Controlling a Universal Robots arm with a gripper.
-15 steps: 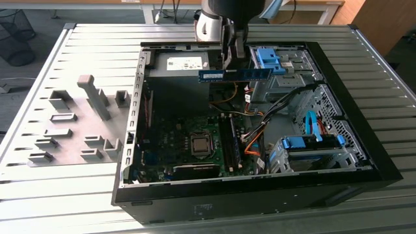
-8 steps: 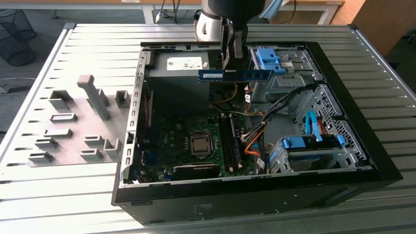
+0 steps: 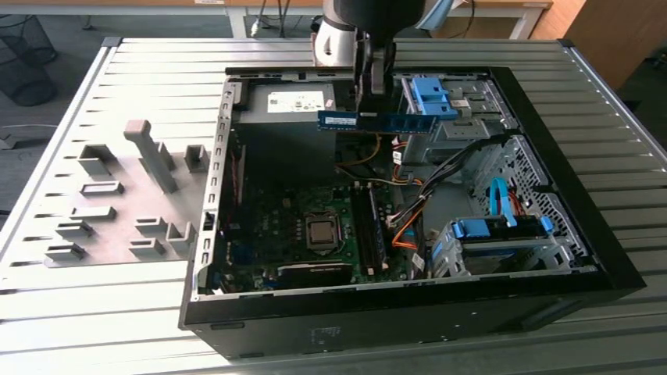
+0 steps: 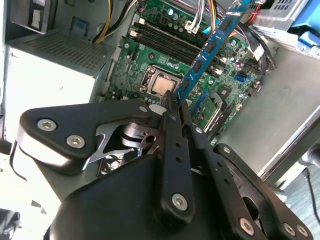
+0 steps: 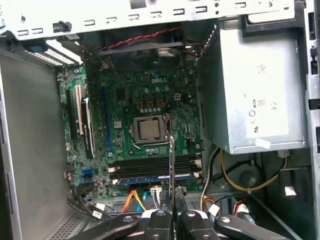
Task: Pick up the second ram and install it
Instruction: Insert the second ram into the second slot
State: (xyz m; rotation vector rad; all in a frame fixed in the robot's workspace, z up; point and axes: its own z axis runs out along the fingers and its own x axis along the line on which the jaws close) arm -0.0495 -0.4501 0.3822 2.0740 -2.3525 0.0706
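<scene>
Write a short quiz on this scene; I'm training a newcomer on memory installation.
1. True or false: the thin blue-green circuit-board stick is held clear of the green motherboard.
2. The black tool is: A) open and empty; B) shut on the stick; C) shut on a screwdriver.
3. Fill in: in the exterior view the stick hangs over the open black computer ____.
Key: 1 true; 2 B; 3 case.
</scene>
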